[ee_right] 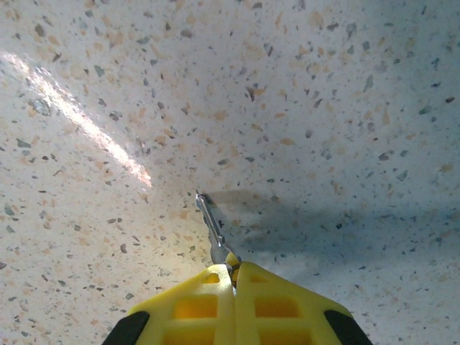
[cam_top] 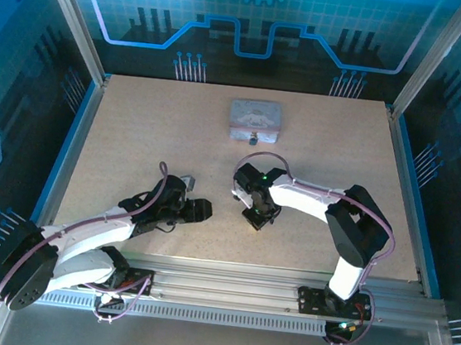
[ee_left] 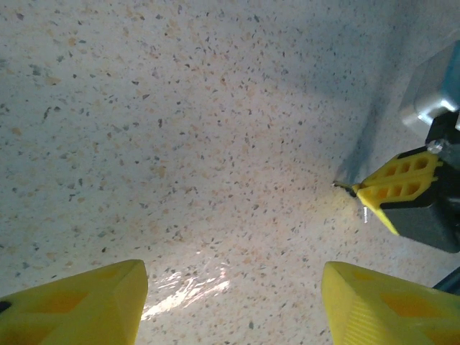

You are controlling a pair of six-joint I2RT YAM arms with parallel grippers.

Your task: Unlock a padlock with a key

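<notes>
**Right gripper [ee_right: 233, 277] pinches the key [ee_right: 210, 226]; left gripper [ee_left: 233, 287] open**

On the right wrist view we see the two yellow fingertips pressed flat together, with the thin silvery key caught between them at its near end. The rest of the key sticks out ahead of the tips and slants down toward the speckled table [cam_top: 134, 145]. Its far end lies at the edge of its own shadow, and we cannot tell whether it touches the surface.

The left gripper holds nothing. Its yellow fingers [ee_left: 86, 302] stand wide apart over bare tabletop. From its wrist camera we see the right gripper off to the right, tips closed and pointing down at the table.

From above, both grippers sit near the middle of the table, close together but apart. The tin [cam_top: 255, 119] lies well beyond them toward the far edge. A small dark piece at its near side looks like the padlock [cam_top: 253, 137], though it is too small for us to make out more.
</notes>
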